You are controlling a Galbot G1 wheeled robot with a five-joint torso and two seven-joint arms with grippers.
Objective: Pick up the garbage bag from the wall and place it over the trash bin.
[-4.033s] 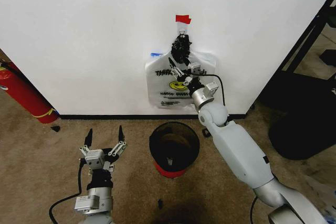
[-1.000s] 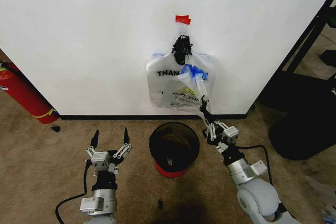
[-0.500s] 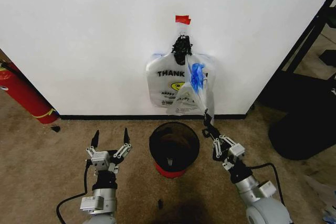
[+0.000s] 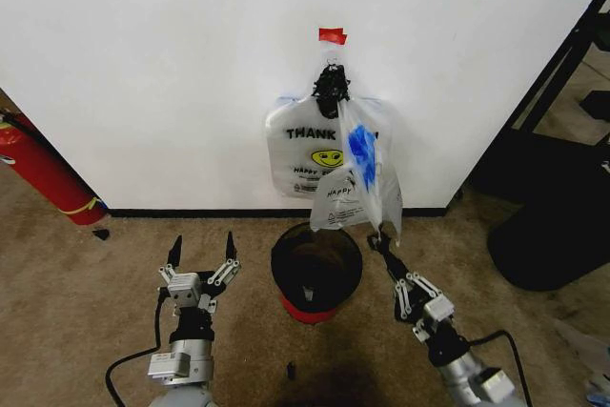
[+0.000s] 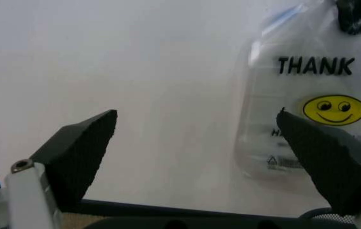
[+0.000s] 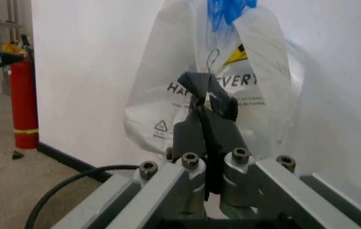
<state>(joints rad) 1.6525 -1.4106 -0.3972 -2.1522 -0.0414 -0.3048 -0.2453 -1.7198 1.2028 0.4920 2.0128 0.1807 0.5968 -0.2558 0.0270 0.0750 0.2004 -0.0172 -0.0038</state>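
Translucent white plastic, crinkled, makes up the garbage bag (image 4: pixel 357 193), which hangs in front of the wall (image 4: pixel 152 64), drawn out from the flat bundle of like bags (image 4: pixel 307 154) that stays pinned under a black knot (image 4: pixel 330 83). A small piece of red tape (image 4: pixel 332 35) sits on the wall just above that knot. My right gripper (image 4: pixel 379 238) has its fingers pressed together on the bag's lower edge; in the right wrist view the dark fingertips (image 6: pixel 204 93) meet with plastic pinched between them. The bag's blue patch lies near its upper part, and partial black lettering shows on the lower panel. The held bag hangs above and slightly to the right of the trash bin (image 4: pixel 316 269), not touching it as far as I can tell. The bin, black mesh on a red base, stands upright on the carpet (image 4: pixel 76 312) close to the black baseboard (image 4: pixel 191 212). My left gripper (image 4: pixel 203 256) is parked low to the left of the bin, well apart from the bag, fingers spread wide and holding nothing. A red fire extinguisher (image 4: pixel 38 173) leans at the far left against the wall.
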